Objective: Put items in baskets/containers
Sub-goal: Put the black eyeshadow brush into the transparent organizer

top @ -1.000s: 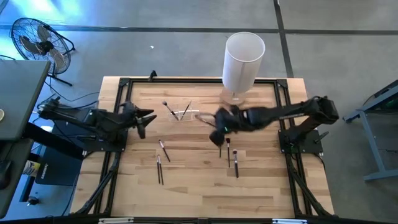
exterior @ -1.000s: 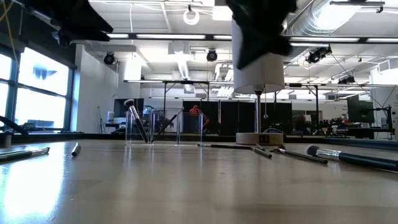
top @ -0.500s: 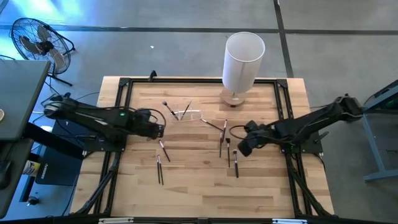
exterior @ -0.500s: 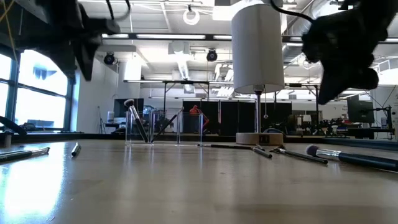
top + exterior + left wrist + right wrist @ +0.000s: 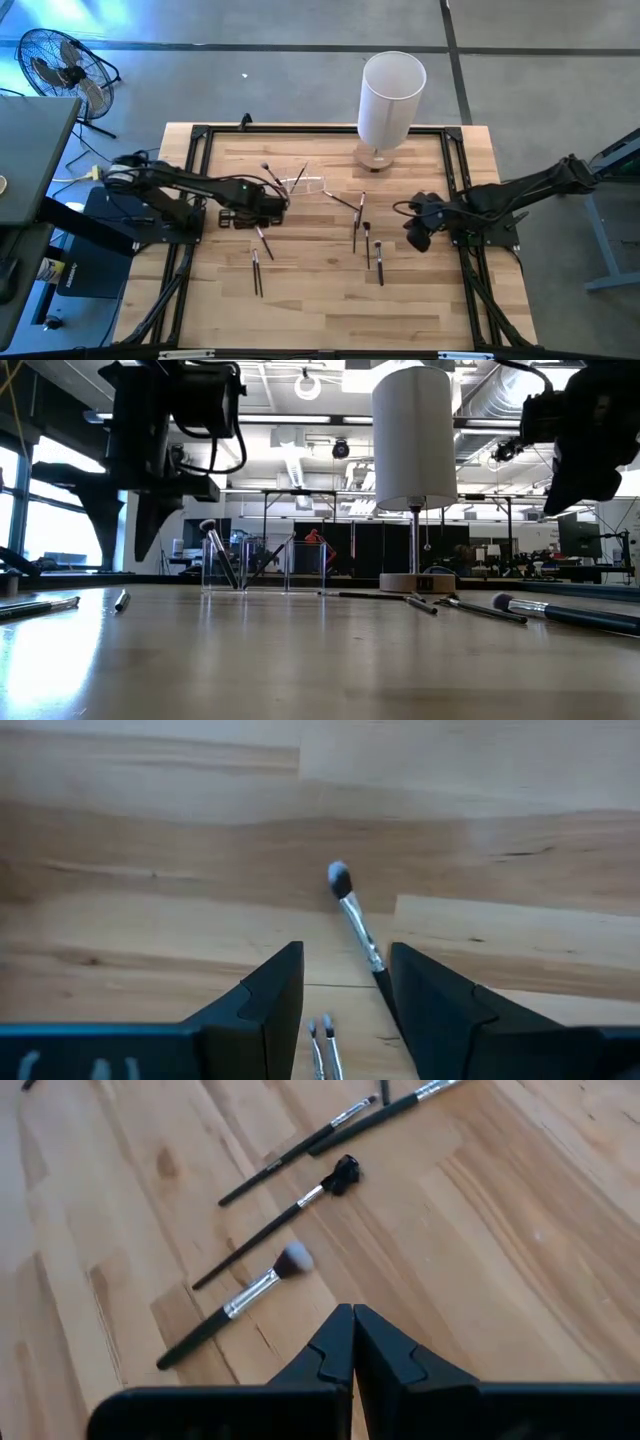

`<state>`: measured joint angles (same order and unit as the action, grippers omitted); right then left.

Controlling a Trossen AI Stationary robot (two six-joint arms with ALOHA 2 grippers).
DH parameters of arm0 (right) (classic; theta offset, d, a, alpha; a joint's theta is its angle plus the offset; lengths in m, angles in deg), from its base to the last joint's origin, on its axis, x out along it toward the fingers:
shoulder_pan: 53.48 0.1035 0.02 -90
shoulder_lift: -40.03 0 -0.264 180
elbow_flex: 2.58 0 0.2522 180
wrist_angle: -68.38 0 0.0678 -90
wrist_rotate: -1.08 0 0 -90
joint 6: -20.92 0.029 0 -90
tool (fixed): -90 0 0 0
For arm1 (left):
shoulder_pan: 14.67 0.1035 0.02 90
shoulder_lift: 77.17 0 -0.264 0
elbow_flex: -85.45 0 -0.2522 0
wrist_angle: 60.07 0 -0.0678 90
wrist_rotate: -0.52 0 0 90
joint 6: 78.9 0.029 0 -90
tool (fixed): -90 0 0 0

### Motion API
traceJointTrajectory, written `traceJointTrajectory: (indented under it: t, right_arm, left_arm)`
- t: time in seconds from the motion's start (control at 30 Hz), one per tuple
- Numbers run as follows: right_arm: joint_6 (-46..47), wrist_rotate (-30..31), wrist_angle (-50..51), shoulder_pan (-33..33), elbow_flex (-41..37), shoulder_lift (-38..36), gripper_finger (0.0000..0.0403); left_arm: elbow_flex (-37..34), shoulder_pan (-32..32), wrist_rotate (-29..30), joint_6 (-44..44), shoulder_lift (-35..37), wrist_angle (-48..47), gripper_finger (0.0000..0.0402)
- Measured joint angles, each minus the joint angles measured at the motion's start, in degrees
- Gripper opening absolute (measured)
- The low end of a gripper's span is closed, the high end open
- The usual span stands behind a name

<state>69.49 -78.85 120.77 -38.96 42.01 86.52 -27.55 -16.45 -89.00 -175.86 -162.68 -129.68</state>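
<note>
Left tool (image 5: 268, 208) part open, holding nothing, hovering right over a brush (image 5: 352, 916) lying lengthwise near-far, straight ahead between fingers. Right tool (image 5: 419, 236) pinched shut, empty, parked far right.

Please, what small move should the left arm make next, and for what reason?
Probably lower the left gripper and close it on the brush lying between its open fingers. That brush lies loose on the table, outside the clear holder. The right gripper is shut and empty, off to the side.
</note>
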Motion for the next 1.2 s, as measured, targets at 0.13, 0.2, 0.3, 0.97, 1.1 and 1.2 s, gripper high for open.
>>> traceJointTrajectory:
  t: [0.13, 0.2, 0.3, 0.97, 1.1, 1.2]
  right_arm:
    - [-2.6, -0.7, 0.1, 0.0, 0.0, -1.3, 0.0004]
    - [-3.8, -1.4, 0.2, 0.0, 0.0, -1.6, 0.0003]
    - [-5.4, -2.1, 0.3, 0.0, 0.0, -1.7, 0.0001]
    - [-9.1, -2.3, 0.6, 0.0, 0.1, -2.0, 0.0002]
    - [-9.6, -2.4, 0.6, 0.0, 0.1, -2.0, 0.0004]
    - [-9.6, -2.4, 0.6, 0.0, 0.1, -2.0, 0.0006]
  left_arm:
    - [0.0, -0.1, 0.0, -2.1, -1.1, 1.1, 0.0147]
    - [0.0, 0.0, 0.1, -3.7, -1.7, 1.0, 0.0147]
    - [-0.1, 0.0, 1.3, -5.8, -2.5, 1.1, 0.0147]
    - [-5.0, -0.1, 3.6, -15.8, -6.4, 10.5, 0.0147]
    - [-5.1, -0.1, 4.9, -16.1, -6.4, 10.7, 0.0147]
    - [-5.1, -0.2, 5.5, -16.1, -6.4, 10.7, 0.0137]
